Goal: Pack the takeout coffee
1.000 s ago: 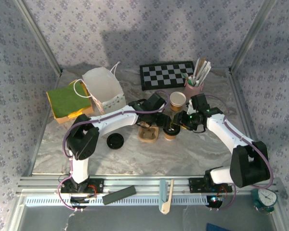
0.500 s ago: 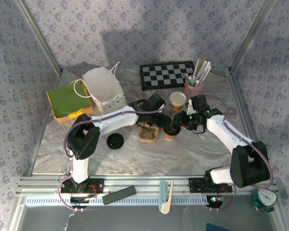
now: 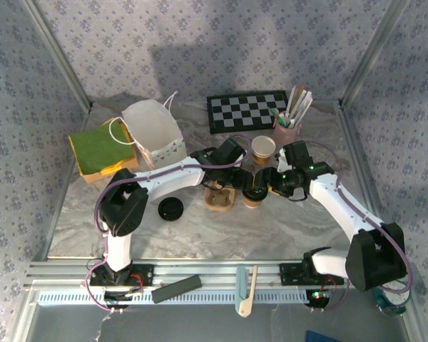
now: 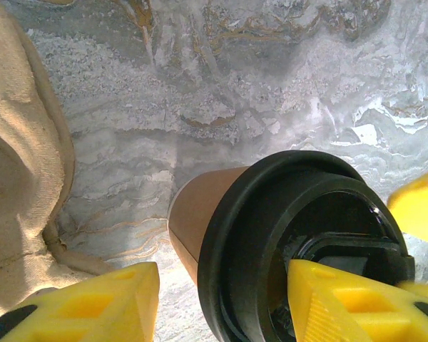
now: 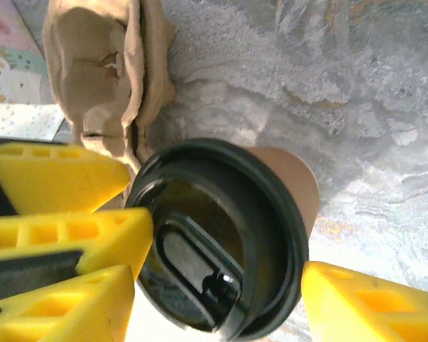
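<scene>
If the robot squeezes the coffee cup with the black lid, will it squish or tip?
Probably squishes a little: the takeout coffee has paper walls, though its black lid likely stiffens the top. It stands upright, so a sideways push might tip it. The lid hides how full it is, so weight is a guess.

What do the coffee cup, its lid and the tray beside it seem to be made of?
Coffee cup: apparently paper, matte brown with no shine.
Lid: glossy black plastic, with moulded ridges and highlights.
Tray: probably moulded pulp, rough and fibrous.
</scene>
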`<state>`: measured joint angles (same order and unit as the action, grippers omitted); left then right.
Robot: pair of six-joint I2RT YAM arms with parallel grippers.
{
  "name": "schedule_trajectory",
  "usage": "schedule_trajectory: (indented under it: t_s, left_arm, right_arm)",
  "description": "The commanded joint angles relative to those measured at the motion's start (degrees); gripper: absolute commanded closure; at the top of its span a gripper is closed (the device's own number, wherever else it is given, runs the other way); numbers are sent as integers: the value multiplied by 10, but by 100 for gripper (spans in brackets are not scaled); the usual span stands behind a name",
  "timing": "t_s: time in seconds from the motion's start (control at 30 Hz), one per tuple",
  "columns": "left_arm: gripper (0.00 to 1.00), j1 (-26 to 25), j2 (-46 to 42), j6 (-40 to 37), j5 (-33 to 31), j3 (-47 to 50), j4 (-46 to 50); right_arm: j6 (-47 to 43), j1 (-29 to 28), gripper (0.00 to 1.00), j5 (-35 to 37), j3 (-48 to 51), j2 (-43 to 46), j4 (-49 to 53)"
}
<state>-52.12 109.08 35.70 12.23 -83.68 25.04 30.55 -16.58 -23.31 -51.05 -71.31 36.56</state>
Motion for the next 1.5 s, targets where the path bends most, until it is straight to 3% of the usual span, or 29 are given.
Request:
schedule_trajectory:
  t_s: [0.0, 0.13, 0.4, 1.17, 1.47]
  left_arm:
    - [50, -3, 34, -1, -23, 11, 74]
    - [50, -4, 36, -1, -21, 9, 74]
    - [50, -3, 40, -2, -21, 3, 78]
    - [50, -7, 47, -1, -18, 11, 78]
    - [50, -7, 44, -9, -20, 2, 86]
  right_arm:
    - [-1, -4, 33, -9, 11, 19, 42]
    - [-6, -4, 33, -20, 30, 26, 48]
    - [-24, -2, 44, -22, 54, 8, 47]
    - [-33, 9, 57, 72, 125, -56, 62]
    - [-35, 25, 54, -9, 48, -12, 62]
